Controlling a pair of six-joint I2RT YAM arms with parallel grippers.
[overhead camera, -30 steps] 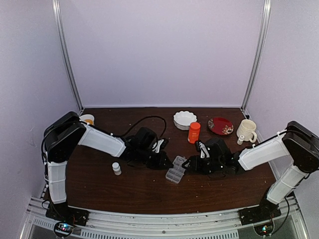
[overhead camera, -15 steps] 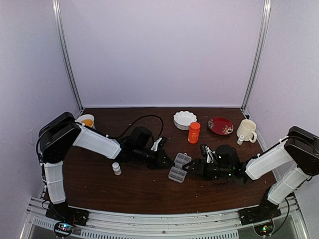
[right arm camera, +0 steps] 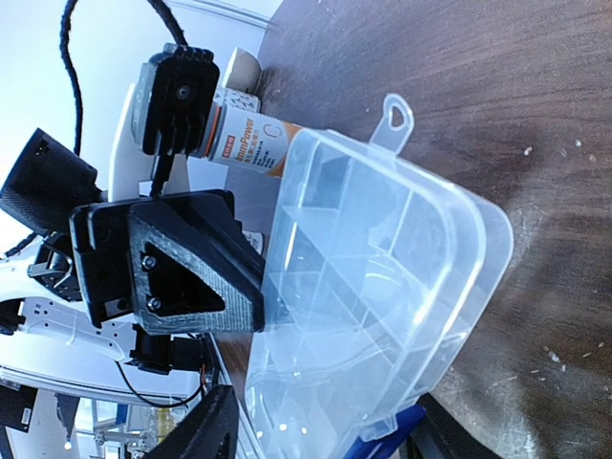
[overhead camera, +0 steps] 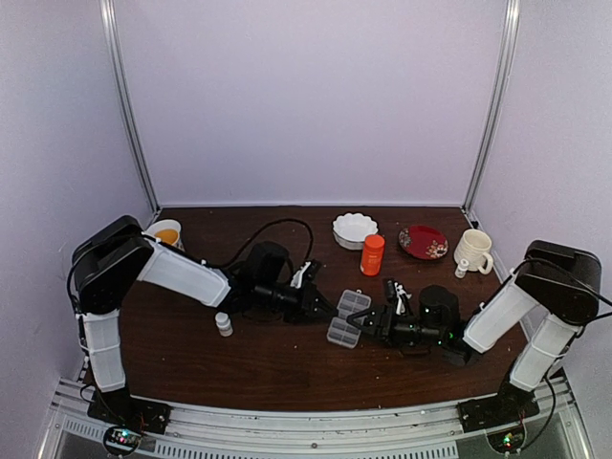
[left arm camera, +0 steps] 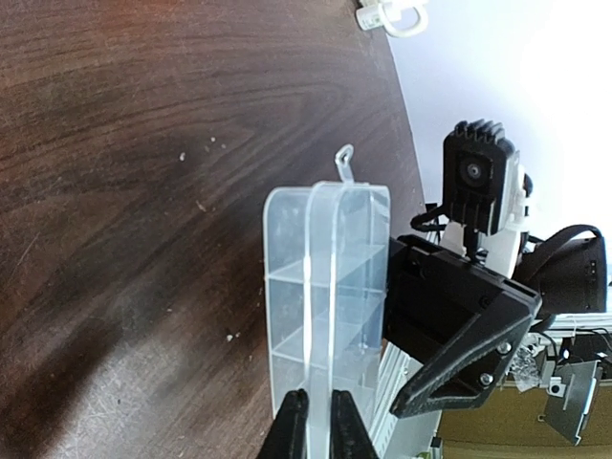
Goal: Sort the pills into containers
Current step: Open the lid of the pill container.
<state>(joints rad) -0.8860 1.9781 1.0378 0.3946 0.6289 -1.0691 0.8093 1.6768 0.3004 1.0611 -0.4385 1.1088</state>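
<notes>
The clear pill box (overhead camera: pixel 345 318) with its containers sits at mid-table between both arms. My left gripper (left arm camera: pixel 313 428) is shut on the thin edge of the box (left arm camera: pixel 325 277), which runs away from the fingers. My right gripper (right arm camera: pixel 316 435) straddles the opposite end of the box (right arm camera: pixel 382 287); its jaws stand open, with a narrow gap beside one finger (right arm camera: pixel 206 430). In the top view, left gripper (overhead camera: pixel 325 308) and right gripper (overhead camera: pixel 368 321) face each other across the box. Tiny pale specks (left arm camera: pixel 182 156) lie scattered on the wood.
A small white bottle (overhead camera: pixel 224 324) stands left of the box. An orange bottle (overhead camera: pixel 372 254), white bowl (overhead camera: pixel 355 230), red plate (overhead camera: pixel 423 242) and cream mug (overhead camera: pixel 473 251) line the back. A cup (overhead camera: pixel 167 231) sits far left. A labelled bottle (right arm camera: pixel 244 139) stands behind the right gripper.
The left gripper has carried the pill box slightly right and up. The right arm's wrist has swung right and lower, with its fingers staying at the box.
</notes>
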